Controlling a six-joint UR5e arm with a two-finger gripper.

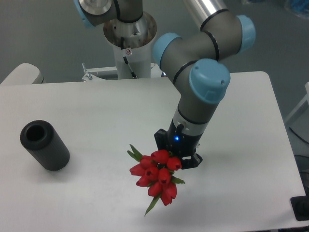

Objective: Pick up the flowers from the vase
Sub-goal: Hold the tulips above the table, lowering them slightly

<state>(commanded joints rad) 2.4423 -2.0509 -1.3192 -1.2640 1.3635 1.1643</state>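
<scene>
The flowers, a tight bunch of red tulip buds with green leaves, are at the middle front of the white table, far from the vase. My gripper points down right behind the bunch. Its black body with a blue light shows, but the buds hide its fingers and the stems. It appears shut on the flowers' stems. The vase, a matte black cylinder, is at the left of the table. Its round hole shows dark and holds nothing.
The arm's grey and light blue joints reach over the table's back middle from the base. The table's front edge is close to the flowers.
</scene>
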